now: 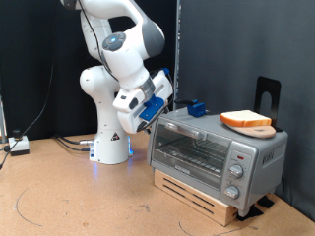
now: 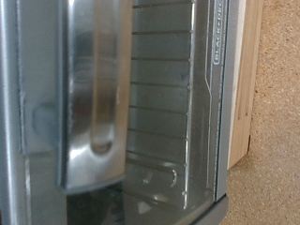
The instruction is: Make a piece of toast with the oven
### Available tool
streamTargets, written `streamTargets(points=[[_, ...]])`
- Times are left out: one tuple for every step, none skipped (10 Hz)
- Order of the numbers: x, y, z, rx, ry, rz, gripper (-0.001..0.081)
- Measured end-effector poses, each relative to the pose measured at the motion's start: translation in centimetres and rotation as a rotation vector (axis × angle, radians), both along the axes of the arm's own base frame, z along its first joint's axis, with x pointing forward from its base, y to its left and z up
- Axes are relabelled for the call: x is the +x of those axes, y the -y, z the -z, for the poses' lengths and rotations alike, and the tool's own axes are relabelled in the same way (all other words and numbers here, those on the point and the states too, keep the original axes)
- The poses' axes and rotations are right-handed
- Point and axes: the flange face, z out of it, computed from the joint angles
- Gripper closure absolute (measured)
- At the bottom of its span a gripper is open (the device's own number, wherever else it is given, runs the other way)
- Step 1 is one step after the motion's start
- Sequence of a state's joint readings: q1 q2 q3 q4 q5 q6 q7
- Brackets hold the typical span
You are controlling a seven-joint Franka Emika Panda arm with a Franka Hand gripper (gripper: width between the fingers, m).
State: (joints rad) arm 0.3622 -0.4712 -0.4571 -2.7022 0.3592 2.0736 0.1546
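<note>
The silver-grey oven [image 1: 217, 152] stands on a wooden slat base [image 1: 212, 202] at the exterior view's right, and its glass door looks shut. The piece of toast [image 1: 246, 119] lies on a round wooden board [image 1: 262, 130] on top of the oven. My gripper [image 1: 165, 106] is at the oven's upper corner on the exterior view's left, close to the top of the door. The wrist view shows the door's shiny handle [image 2: 94, 94] very near, with the glass [image 2: 169, 112] and the wire rack behind it. My fingers do not show in the wrist view.
The oven's round knobs [image 1: 236, 172] are on its right panel. A black stand [image 1: 268, 93] rises behind the oven, and a small blue object [image 1: 197, 106] sits at its back. The robot's base [image 1: 110, 147] and cables [image 1: 20, 146] are on the brown table.
</note>
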Motion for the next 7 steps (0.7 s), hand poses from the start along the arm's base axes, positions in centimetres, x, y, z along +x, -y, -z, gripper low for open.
streamTargets(points=[[0.2,-0.5,0.4,0.005,0.005,-0.007,-0.0001],[0.4,-1.0,0.7,0.013,0.009,-0.01,-0.0001],[0.6,-1.4,0.9,0.017,0.015,-0.012,-0.0001],[0.7,-1.8,1.0,0.018,0.018,-0.012,-0.0001],[0.8,-2.1,1.2,0.016,0.016,-0.015,-0.0001],[0.8,-2.2,1.4,0.012,0.014,-0.016,-0.0001],[0.9,-2.2,1.6,0.008,0.015,-0.012,-0.0001]])
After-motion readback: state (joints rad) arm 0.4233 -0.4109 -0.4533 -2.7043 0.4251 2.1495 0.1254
